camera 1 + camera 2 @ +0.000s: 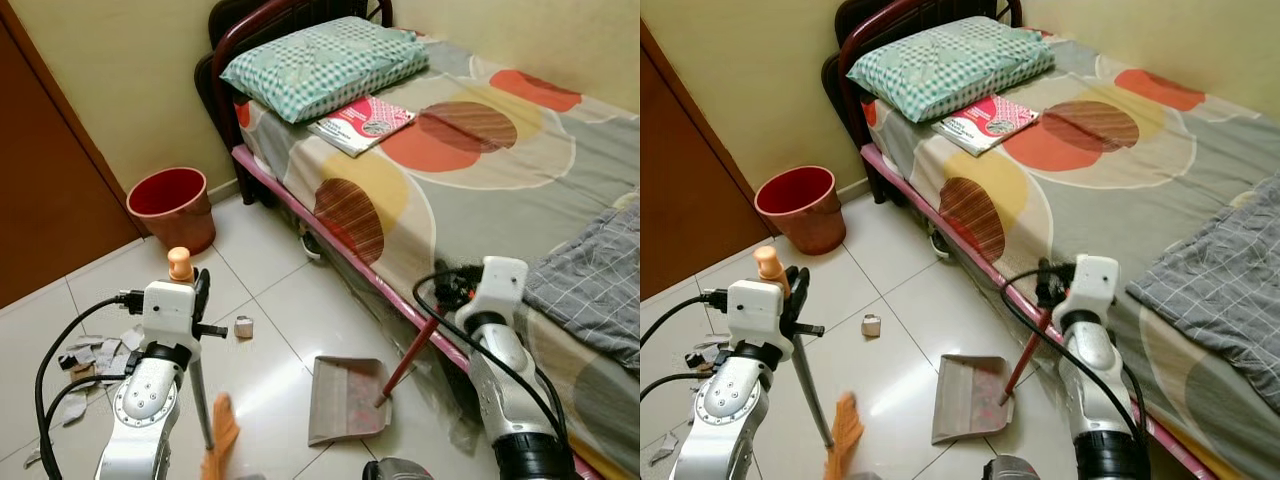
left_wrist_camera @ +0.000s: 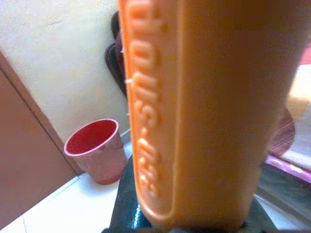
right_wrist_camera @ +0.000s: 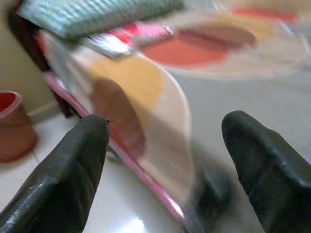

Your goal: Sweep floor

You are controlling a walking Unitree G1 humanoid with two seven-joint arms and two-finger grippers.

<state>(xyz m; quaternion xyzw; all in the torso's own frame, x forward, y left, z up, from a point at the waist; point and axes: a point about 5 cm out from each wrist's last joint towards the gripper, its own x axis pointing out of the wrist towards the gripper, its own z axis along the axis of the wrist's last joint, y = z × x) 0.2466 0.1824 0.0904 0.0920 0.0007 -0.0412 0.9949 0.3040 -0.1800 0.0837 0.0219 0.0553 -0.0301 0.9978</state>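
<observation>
Your left gripper (image 1: 196,300) is clenching the broom's orange handle (image 1: 180,264) while your right gripper (image 3: 165,160) is hanging released above the dustpan (image 1: 345,398), with paper scraps (image 1: 100,352) lying unswept at far left.

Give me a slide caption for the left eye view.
Left gripper holds broom near dustpan beside bed.
</observation>
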